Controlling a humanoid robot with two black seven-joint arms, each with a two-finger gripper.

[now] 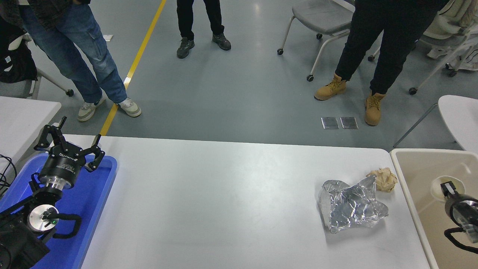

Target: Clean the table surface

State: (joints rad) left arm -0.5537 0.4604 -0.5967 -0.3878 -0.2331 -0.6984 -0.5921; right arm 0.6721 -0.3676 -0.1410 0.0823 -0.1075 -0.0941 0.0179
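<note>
The table surface is a wide white-grey top. On its right part lie a crumpled silver foil wrapper and, touching its far corner, a brown paper wad. My right gripper comes in from the right edge and hangs over the beige bin, shut on a pale round piece of rubbish. My left gripper stays parked at the lower left over the blue tray, fingers spread open, holding nothing.
Three people stand on the grey floor beyond the far edge. Wheeled chairs stand at the top right. A smaller white tabletop shows at the left and a round white one at the right.
</note>
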